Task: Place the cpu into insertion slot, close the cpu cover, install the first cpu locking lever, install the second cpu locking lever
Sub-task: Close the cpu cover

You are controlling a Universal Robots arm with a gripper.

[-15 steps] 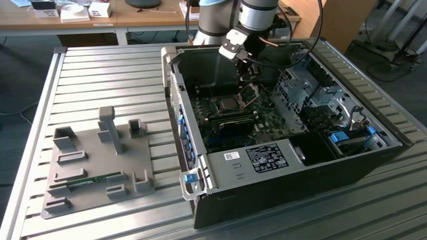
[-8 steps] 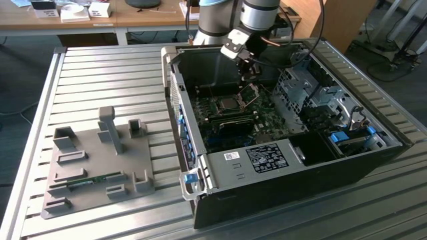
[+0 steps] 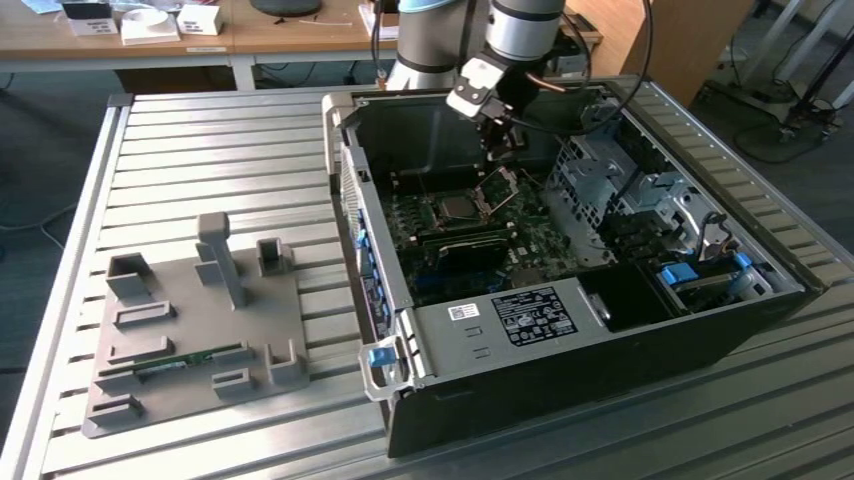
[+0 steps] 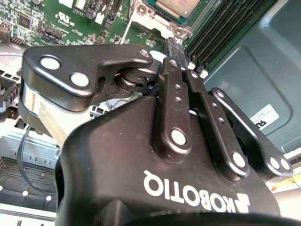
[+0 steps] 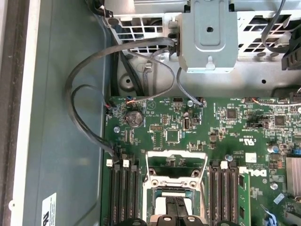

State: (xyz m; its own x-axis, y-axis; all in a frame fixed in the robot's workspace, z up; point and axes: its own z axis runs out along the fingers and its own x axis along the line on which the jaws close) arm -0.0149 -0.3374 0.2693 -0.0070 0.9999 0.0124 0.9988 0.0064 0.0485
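The cpu [image 3: 458, 208] lies flat in the insertion slot [image 3: 441, 222] on the green motherboard, its silvery top showing; the second wrist view has the cpu [image 4: 176, 5] too. The cpu cover [image 3: 502, 185] stands raised on its hinge, tilted up beside the slot. In the first wrist view the cpu cover [image 5: 177, 170] appears as a silvery frame with a window. My gripper [image 3: 505, 150] hangs just above the cover's upper edge, shut with nothing between its fingers. In the second wrist view the gripper [image 4: 174, 46] tapers to a point near the slot.
The black computer case [image 3: 627, 350] lies open on a slatted metal table [image 3: 214, 160]. Long memory slots [image 5: 124, 193] flank the socket. Cables [image 5: 84, 108] loop near the case wall, and a metal drive cage [image 3: 607, 185] is close by. A grey fixture plate [image 3: 187, 330] sits at the exterior view's left.
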